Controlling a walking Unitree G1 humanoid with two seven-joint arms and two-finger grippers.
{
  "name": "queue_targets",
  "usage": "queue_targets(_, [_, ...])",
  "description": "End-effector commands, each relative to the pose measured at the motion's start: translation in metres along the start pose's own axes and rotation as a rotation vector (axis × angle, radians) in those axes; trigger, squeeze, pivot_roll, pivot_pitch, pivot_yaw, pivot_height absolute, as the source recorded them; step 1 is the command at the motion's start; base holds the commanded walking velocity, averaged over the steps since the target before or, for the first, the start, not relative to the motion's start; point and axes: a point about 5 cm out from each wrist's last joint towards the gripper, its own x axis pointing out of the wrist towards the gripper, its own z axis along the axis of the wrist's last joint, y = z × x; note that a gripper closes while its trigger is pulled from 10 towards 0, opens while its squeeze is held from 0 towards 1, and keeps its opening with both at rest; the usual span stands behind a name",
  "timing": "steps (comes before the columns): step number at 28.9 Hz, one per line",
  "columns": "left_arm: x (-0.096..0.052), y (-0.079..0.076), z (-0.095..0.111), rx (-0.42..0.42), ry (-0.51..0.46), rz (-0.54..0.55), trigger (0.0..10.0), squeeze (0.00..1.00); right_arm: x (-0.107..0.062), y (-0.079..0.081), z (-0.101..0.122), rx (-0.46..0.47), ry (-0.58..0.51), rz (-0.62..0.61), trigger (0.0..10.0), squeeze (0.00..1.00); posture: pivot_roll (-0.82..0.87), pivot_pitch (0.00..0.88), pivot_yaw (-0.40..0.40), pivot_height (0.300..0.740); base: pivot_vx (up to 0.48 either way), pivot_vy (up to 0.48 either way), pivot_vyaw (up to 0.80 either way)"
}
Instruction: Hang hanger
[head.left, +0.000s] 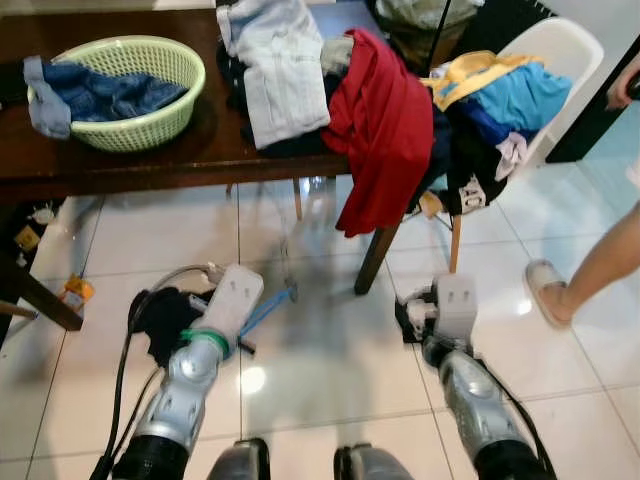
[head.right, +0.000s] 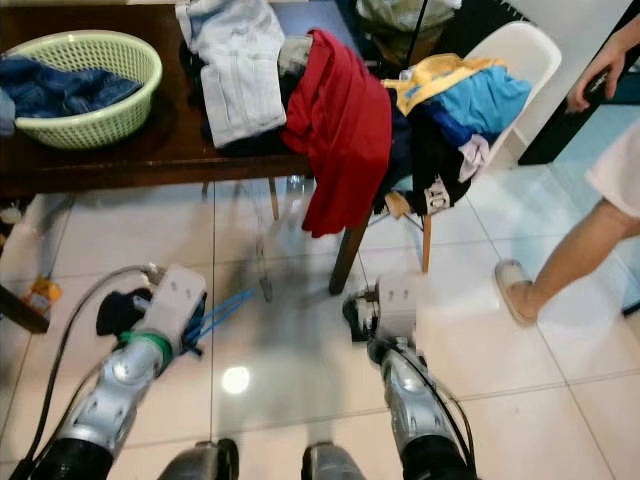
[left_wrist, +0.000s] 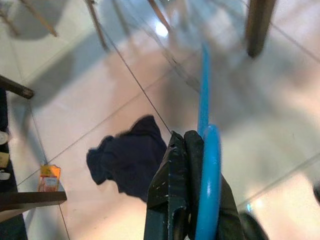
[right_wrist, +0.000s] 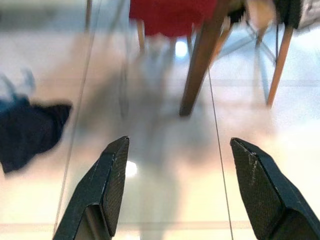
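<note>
My left gripper (left_wrist: 187, 145) is low over the tiled floor, shut on a blue plastic hanger (left_wrist: 207, 190). The hanger's blue bar (head.left: 265, 310) sticks out to the right of the left wrist, pointing toward the table leg (head.left: 375, 260). My right gripper (right_wrist: 177, 150) hangs open above the floor with nothing between its black fingers (right_wrist: 112, 170). It faces the table leg and a red garment (head.left: 385, 130) that droops from the table edge.
A dark wooden table (head.left: 150, 160) ahead carries a green basket (head.left: 130, 90) of jeans and heaped clothes. A white chair (head.left: 560, 50) piled with clothes stands at the right. A dark cloth (head.left: 165, 318) lies by my left arm. A person's leg and slipper (head.left: 545, 290) are on the right.
</note>
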Motion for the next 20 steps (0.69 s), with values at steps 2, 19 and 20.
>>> queue_targets(2, [-0.002,-0.010,-0.013,0.026,0.030,-0.049,10.0,0.00,-0.003,-0.005,-0.013,-0.031,0.061,-0.019,10.0,0.00,0.00,0.028,-0.003,0.733,0.000,0.000,0.00])
queue_targets(19, [-0.006,-0.013,-0.058,-0.003,0.156,-0.014,10.0,0.00,-0.009,0.009,-0.038,-0.029,0.154,0.034,10.0,0.00,0.00,0.041,-0.004,0.733,0.000,0.000,0.00])
queue_targets(20, [-0.005,-0.014,-0.058,-0.010,0.154,-0.013,10.0,0.00,-0.009,0.007,-0.037,-0.043,0.150,0.039,10.0,0.00,-0.01,0.045,-0.004,0.733,0.000,0.000,0.00])
